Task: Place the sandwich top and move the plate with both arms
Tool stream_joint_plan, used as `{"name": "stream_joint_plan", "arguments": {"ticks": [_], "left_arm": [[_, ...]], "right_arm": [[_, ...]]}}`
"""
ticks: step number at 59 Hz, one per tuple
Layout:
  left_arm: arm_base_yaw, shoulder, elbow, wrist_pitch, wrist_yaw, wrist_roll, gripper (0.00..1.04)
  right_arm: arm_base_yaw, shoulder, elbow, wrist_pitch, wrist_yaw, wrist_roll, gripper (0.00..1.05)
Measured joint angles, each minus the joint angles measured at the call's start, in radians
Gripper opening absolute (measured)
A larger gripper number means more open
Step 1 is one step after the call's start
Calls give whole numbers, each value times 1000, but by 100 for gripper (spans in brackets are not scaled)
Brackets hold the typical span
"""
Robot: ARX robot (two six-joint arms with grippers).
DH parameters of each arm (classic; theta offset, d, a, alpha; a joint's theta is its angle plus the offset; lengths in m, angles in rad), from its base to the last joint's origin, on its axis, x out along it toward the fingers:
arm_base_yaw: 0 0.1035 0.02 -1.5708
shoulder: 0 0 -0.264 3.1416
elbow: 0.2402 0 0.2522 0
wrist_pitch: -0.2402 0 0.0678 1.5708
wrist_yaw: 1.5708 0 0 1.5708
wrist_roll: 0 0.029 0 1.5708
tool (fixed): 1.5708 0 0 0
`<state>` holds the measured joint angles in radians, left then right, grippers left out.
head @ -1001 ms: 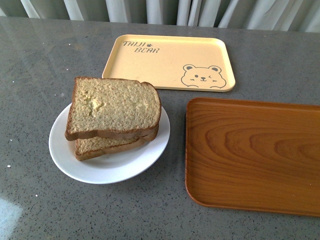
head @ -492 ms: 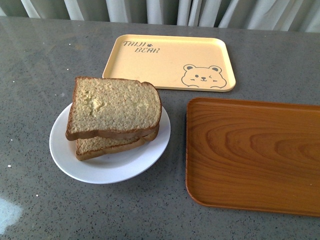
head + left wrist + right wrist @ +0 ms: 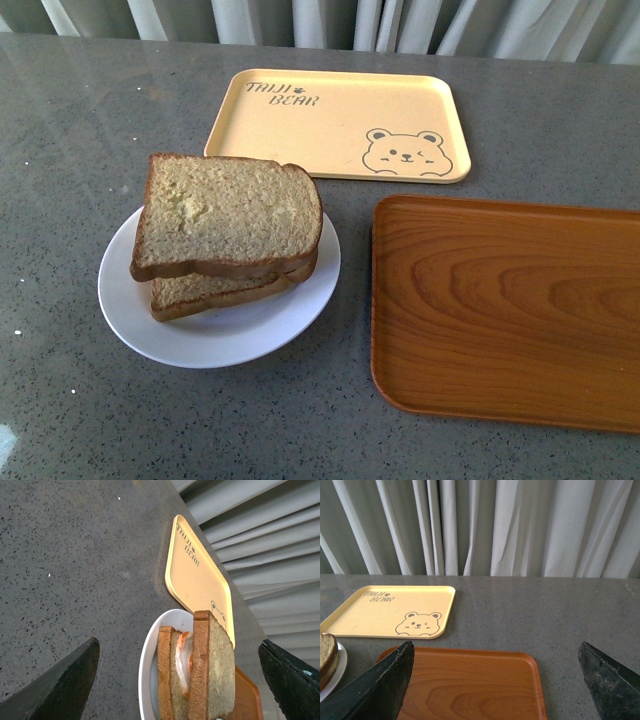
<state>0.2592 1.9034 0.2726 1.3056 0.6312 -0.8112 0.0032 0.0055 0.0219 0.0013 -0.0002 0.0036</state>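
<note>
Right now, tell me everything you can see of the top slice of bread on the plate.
The top slice of bread is a roughly square brown wholemeal slice with a darker crust and a plain, pale, slightly dented face. It lies flat, face up, on a lower slice, shifted so that the lower one's near edge sticks out. The left wrist view shows white and orange filling between them. The stack sits on a white plate. Nothing else touches the top slice.
</note>
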Motion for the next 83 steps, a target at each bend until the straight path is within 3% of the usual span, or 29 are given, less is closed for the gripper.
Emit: {"name": "stream_joint_plan", "arguments": {"ticks": [27, 39, 83], "left_arm": [[-65, 212, 76, 68, -32, -177, 96], [-140, 233, 88, 77, -59, -277, 96], [-219, 322, 210, -6, -3, -301, 96]], "right_arm": [[0, 0, 0, 0, 0, 0, 96], [0, 0, 0, 0, 0, 0, 96], [0, 0, 0, 0, 0, 0, 96]]}}
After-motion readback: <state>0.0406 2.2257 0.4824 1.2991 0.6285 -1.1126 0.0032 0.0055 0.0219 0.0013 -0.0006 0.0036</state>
